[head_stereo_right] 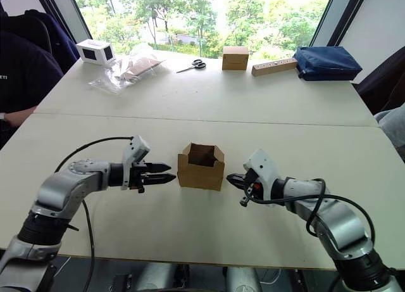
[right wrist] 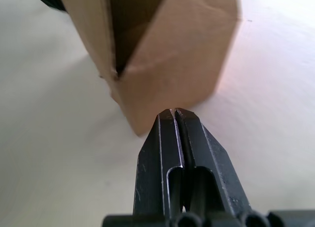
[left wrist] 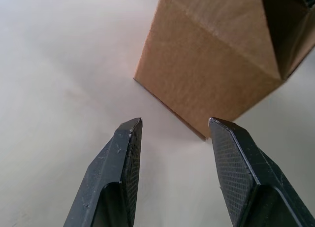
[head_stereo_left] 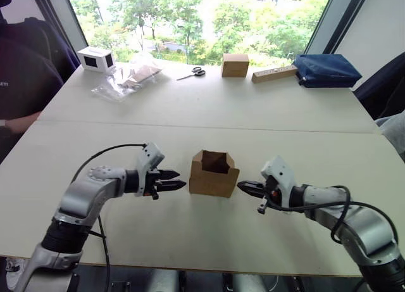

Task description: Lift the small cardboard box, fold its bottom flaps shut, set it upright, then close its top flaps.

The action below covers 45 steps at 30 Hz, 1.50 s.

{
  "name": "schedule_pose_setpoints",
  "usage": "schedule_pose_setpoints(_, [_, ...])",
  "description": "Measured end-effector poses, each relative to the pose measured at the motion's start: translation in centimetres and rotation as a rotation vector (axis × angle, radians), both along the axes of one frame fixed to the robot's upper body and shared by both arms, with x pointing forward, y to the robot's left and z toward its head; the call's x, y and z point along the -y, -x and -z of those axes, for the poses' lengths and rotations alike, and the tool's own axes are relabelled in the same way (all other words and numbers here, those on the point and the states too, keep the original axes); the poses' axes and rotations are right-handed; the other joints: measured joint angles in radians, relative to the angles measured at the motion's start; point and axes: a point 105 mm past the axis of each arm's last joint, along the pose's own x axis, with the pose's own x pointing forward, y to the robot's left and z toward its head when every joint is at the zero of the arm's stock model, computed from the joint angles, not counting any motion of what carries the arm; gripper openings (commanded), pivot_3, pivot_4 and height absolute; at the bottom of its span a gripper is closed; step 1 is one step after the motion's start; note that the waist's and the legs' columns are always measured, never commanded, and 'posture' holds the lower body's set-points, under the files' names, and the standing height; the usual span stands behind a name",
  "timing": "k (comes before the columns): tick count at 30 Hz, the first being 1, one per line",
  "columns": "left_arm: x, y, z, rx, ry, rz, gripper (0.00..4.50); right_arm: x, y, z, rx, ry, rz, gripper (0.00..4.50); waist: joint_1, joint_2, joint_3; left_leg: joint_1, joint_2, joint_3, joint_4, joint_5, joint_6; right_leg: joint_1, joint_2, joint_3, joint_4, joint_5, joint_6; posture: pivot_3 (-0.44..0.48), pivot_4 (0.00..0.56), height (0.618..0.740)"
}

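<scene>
Small cardboard box [head_stereo_left: 214,175] upright on the white tabletop [head_stereo_left: 209,108], near the front edge, between the two grippers, mouth open upward with top flaps [head_stereo_left: 215,158] standing up around the rim. Left gripper [head_stereo_left: 176,185] just left of the box, level with its lower half, fingers [left wrist: 120,160] spread apart and holding nothing, tips close to the box's left wall without touching. Right gripper [head_stereo_left: 242,187] just right of the box, fingers pressed together and empty, tips aimed at the box's near right corner with a small gap left.

Along the far edge of the tabletop, left to right: white box with dark window [head_stereo_left: 96,59], crumpled clear plastic bag [head_stereo_left: 130,76], scissors [head_stereo_left: 192,73], cube-like brown box [head_stereo_left: 235,65], wooden block [head_stereo_left: 274,74], dark blue pouch [head_stereo_left: 326,69]. Person in dark clothing [head_stereo_left: 22,70] seated at the far left.
</scene>
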Motion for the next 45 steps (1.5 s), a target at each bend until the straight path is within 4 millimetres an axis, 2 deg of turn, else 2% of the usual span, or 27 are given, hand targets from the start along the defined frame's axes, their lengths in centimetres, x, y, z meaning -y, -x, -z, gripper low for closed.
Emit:
schedule_pose_setpoints(4, [-0.9,-1.0,-3.3,0.053,0.051,0.024,2.16,1.4,-0.7,-2.0,0.043,-0.055,0.018,0.0,0.0,0.0,0.0,0.0,0.0,0.0,0.0,0.0,0.0,0.001,0.0,0.0,-0.001,0.0,0.0,0.0,0.15,0.74])
schedule_pose_setpoints(6, [-0.8,-1.4,-4.6,0.077,0.082,0.035,2.16,1.2,-0.9,-3.4,0.069,-0.1,-0.002,0.0,-0.001,0.0,0.0,0.0,0.0,0.0,0.0,0.0,0.0,0.001,0.0,0.0,-0.001,0.0,0.0,0.0,0.15,0.74])
schedule_pose_setpoints(10, [-0.3,-1.7,-5.6,0.094,0.105,0.068,2.16,0.3,-1.2,-5.1,0.095,-0.163,-0.048,0.0,-0.003,0.0,0.0,0.0,0.0,0.0,0.0,0.0,0.0,0.001,0.001,0.0,-0.001,0.0,0.001,0.0,0.15,0.74])
schedule_pose_setpoints(12, [0.6,-1.8,-5.8,0.094,0.108,0.107,2.16,-0.5,-1.4,-5.5,0.097,-0.196,-0.08,0.0,-0.002,0.0,0.0,0.0,0.0,0.0,0.0,0.0,0.0,0.001,0.001,0.0,0.0,0.0,0.001,0.0,0.15,0.74])
schedule_pose_setpoints(16, [2.4,-2.4,-5.3,0.099,0.096,0.174,2.16,-2.0,-1.6,-5.0,0.071,-0.191,-0.14,0.0,0.001,0.0,0.0,0.0,-0.001,0.0,0.0,0.0,0.001,0.001,0.0,0.0,-0.001,0.0,0.001,0.0,0.15,0.74])
schedule_pose_setpoints(21, [3.7,-2.8,-3.7,0.086,0.062,0.231,2.16,-2.5,-2.2,-3.3,0.051,-0.147,-0.152,0.0,-0.001,0.0,0.0,0.0,-0.001,0.001,0.0,0.0,0.001,0.001,0.0,0.0,-0.002,0.0,0.001,0.0,0.15,0.74])
schedule_pose_setpoints(28, [4.3,-2.6,-3.1,0.121,0.013,0.308,2.16,-2.9,-2.5,-2.5,0.051,-0.109,-0.18,0.0,-0.001,0.0,0.0,0.0,0.0,0.001,0.0,0.0,0.001,0.001,0.0,0.0,-0.002,0.0,0.001,0.0,0.15,0.74])
schedule_pose_setpoints(41, [4.7,-3.0,-2.9,0.193,-0.026,0.319,2.16,-3.5,-2.5,-2.3,0.061,-0.101,-0.208,0.0,0.001,0.0,0.0,0.0,-0.001,0.0,0.0,-0.001,0.001,0.001,0.0,0.0,-0.002,0.0,0.001,0.0,0.15,0.74])
schedule_pose_setpoints(45, [4.4,-3.2,-2.9,0.187,-0.002,0.29,1.23,-3.6,-2.5,-2.3,0.06,-0.107,-0.21,0.0,-0.001,0.0,0.0,0.0,0.0,0.0,0.0,-0.001,0.001,0.001,0.0,0.0,-0.002,0.001,0.001,0.0,0.15,0.74])
